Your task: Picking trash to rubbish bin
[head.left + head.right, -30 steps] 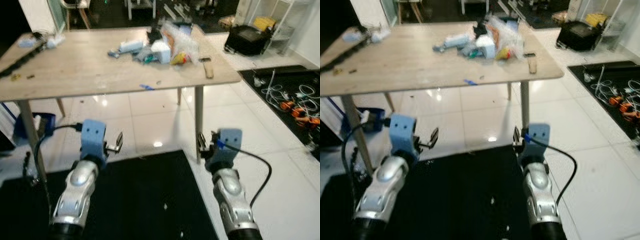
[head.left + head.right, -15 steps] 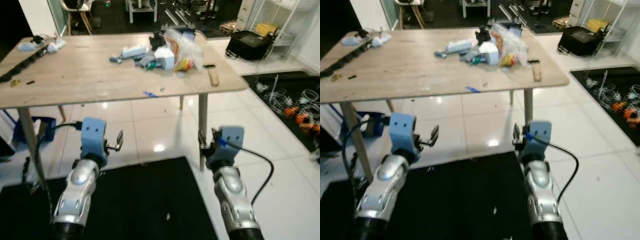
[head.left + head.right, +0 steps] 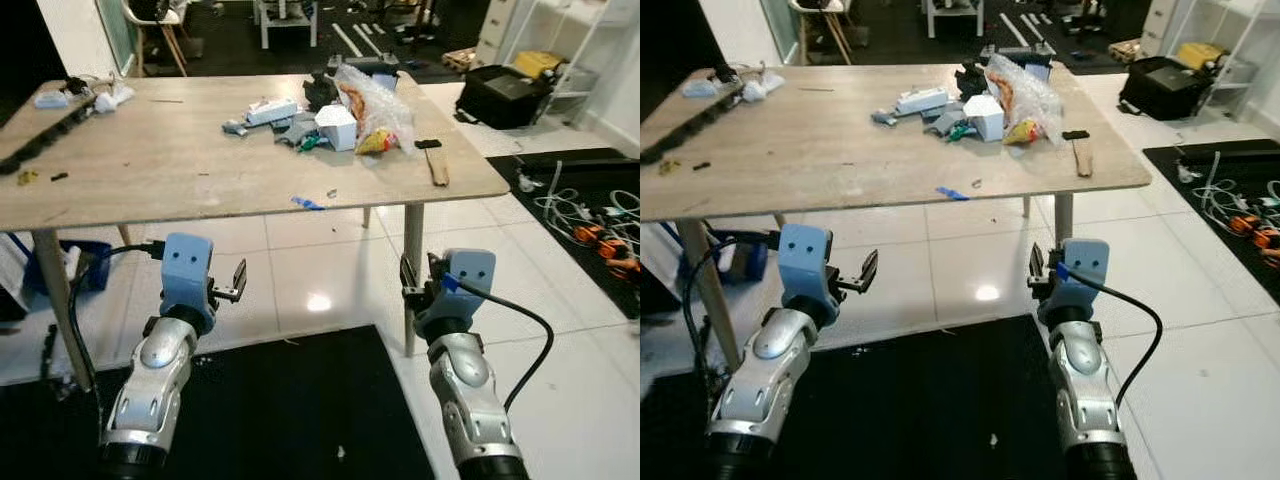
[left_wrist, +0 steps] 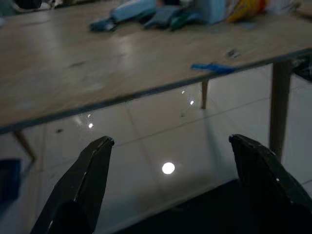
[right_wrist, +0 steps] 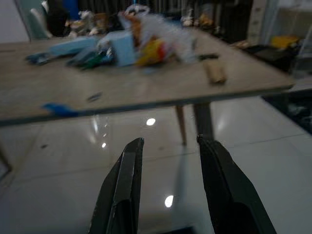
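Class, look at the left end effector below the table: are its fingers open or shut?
Open. In the left wrist view the left end effector has its two black fingers spread wide, with bare floor tile between them and nothing held.

We see a light wooden table (image 3: 150, 170) over white glossy floor tiles (image 3: 310, 270) and a black mat (image 3: 290, 410). On the table lie a white box (image 3: 337, 127), a clear plastic bag (image 3: 375, 100) with yellow and red inside, and a small blue scrap (image 3: 307, 203). Our silver arms carry light blue wrist blocks.
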You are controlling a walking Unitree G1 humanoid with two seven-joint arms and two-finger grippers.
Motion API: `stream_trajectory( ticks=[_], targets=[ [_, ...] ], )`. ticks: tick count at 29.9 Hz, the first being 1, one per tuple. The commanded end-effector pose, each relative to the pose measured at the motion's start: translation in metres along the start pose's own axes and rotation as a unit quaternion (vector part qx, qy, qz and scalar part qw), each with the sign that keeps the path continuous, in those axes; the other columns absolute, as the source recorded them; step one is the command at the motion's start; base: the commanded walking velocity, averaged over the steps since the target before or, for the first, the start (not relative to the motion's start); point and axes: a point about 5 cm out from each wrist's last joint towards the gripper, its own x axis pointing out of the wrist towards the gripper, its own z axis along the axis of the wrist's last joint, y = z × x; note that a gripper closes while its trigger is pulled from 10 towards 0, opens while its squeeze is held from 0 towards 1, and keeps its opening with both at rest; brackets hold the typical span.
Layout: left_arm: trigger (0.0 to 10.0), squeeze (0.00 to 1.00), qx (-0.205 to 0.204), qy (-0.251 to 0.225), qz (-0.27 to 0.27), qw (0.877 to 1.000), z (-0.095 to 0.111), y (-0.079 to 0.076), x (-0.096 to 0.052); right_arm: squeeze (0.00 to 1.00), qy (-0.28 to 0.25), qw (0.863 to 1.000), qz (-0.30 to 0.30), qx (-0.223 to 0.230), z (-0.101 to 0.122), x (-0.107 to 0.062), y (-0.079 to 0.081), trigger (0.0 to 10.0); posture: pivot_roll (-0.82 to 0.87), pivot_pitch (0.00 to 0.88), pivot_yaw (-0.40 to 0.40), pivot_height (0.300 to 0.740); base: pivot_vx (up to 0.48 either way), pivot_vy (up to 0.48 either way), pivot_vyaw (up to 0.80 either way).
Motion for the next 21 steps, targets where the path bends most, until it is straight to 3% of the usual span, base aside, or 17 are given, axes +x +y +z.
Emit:
stream_trajectory(
  ticks=[1,21],
  targets=[
    [10.0,0.00,0.003,-0.002,0.006,1.000,0.0019,0.0042,-0.0012,0.00,0.000,1.000,-0.001,0.002,0.0010,-0.0002,0.0015,10.0,-0.06,0.089,0.011,0.740,0.300,0.000,0.00],
    [10.0,0.00,0.002,-0.005,0.005,1.000,0.0051,0.0051,0.0001,0.00,-0.003,1.000,-0.005,-0.003,0.0042,0.0023,-0.0015,10.0,-0.06,0.103,0.011,0.740,0.297,0.000,0.00]
  ],
)
